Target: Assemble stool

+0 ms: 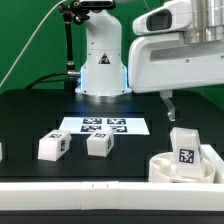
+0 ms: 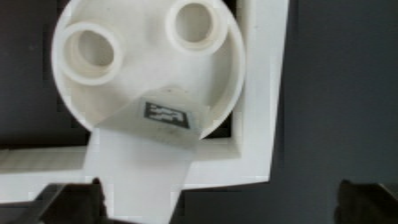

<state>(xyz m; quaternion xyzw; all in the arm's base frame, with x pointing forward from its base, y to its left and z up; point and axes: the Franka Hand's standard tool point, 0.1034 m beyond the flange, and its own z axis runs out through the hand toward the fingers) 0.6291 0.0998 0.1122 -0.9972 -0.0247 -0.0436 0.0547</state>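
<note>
The round white seat (image 1: pixel 166 167) lies at the exterior view's right front, against the white border rail (image 1: pixel 90 191). One tagged leg (image 1: pixel 184 147) stands upright in it. Two loose tagged legs (image 1: pixel 52 146) (image 1: pixel 100 143) lie on the black table at the left. My gripper (image 1: pixel 168 106) hangs a little above and behind the seat. In the wrist view the seat (image 2: pixel 125 85) shows two empty sockets, and the standing leg (image 2: pixel 150 150) rises toward the camera. My gripper (image 2: pixel 222 206) is open and holds nothing; the leg is close to one finger (image 2: pixel 71 205).
The marker board (image 1: pixel 103 125) lies flat in the middle of the table, in front of the robot base (image 1: pixel 100 75). The border rail also shows in the wrist view (image 2: pixel 263 110), forming a corner around the seat. A small white thing sits at the far left edge (image 1: pixel 1 151).
</note>
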